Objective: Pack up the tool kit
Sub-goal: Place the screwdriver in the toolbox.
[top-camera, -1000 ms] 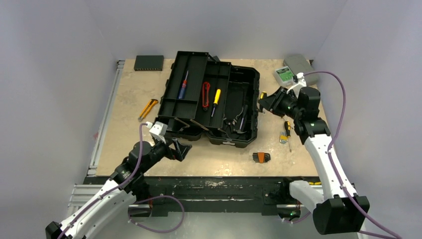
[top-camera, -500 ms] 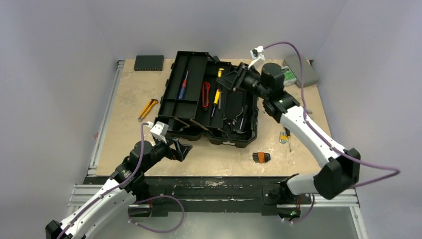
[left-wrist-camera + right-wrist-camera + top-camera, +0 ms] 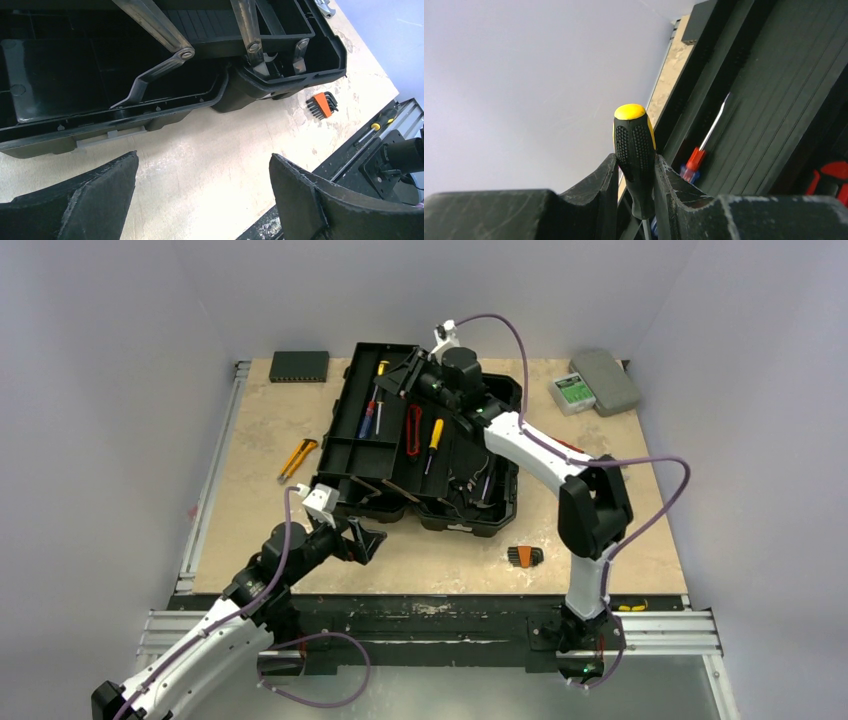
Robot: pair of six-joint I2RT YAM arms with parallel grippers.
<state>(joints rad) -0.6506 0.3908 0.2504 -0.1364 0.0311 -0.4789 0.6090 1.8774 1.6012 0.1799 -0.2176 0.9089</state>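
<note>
The right gripper [image 3: 636,165] pinches a yellow and black screwdriver [image 3: 634,142] over the open toolbox [image 3: 508,470]
The black toolbox sits open in the middle of the table [image 3: 260,500]. The right gripper squeezes the screwdriver by its handle above the far left tray [image 3: 350,435], where a red and blue screwdriver [image 3: 369,416] lies. The left gripper [image 3: 202,159] hangs spread wide near the box's front left corner

No legible text in any view. The green-labelled white unit [image 3: 571,391] at the far right of the tabletop [image 3: 260,440] is too small to read. Nothing readable on the toolbox [image 3: 470,515] plastic, or on the yellow-capped screwdriver [image 3: 634,135] grip even close up in the right wrist view.
</note>
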